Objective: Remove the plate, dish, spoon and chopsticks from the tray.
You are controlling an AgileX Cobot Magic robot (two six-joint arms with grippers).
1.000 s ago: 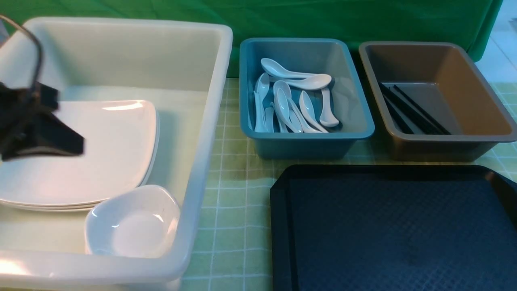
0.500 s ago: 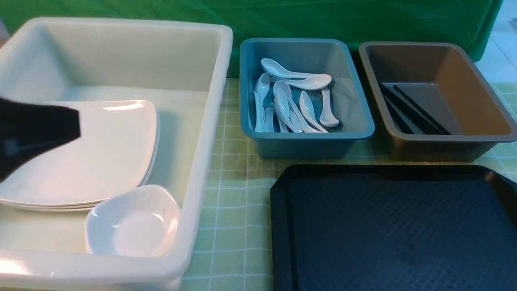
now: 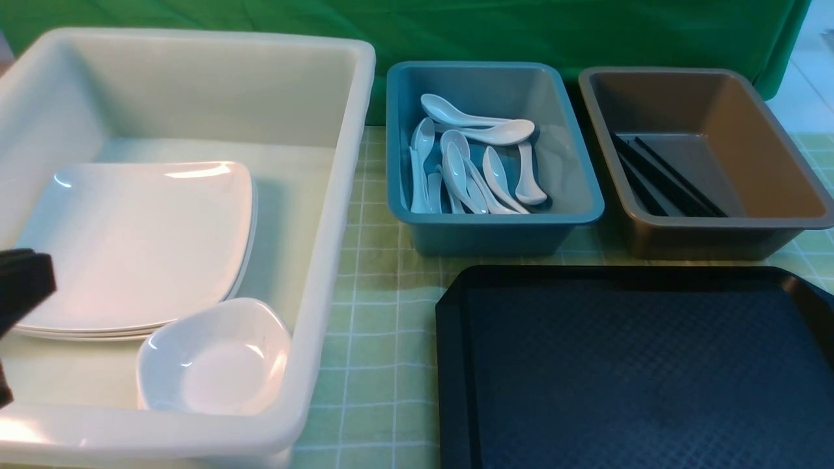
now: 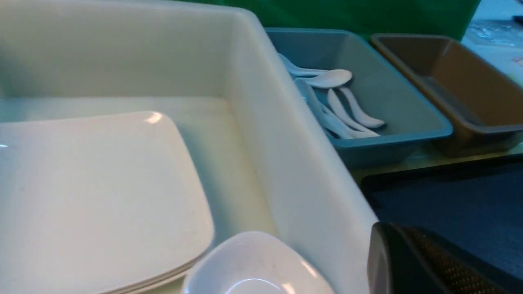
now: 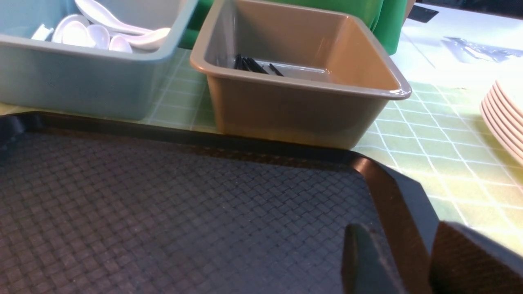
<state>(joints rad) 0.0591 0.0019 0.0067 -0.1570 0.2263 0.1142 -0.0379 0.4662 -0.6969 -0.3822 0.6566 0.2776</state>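
Observation:
The black tray [image 3: 638, 365] holds nothing; it also shows in the right wrist view [image 5: 163, 204]. The large white plate [image 3: 137, 241] lies on top of a stack in the white tub [image 3: 339, 195], with a small white dish [image 3: 215, 358] in front of it. White spoons [image 3: 475, 163] lie in the blue bin [image 3: 495, 228]. Black chopsticks [image 3: 664, 176] lie in the brown bin [image 3: 717, 234]. My left gripper [image 3: 19, 290] shows only at the left edge, over the tub's near left part; its jaws are unclear. My right gripper [image 5: 408, 253] is open and empty over the tray's near right corner.
A green checked cloth covers the table, with a green backdrop behind the bins. A stack of pale plates [image 5: 504, 118] sits on the table to the right of the tray. The tub's tall wall stands between the plates and the tray.
My left gripper has drawn back from above the plate toward the near left edge of the view and now hardly shows. Nothing else has moved.

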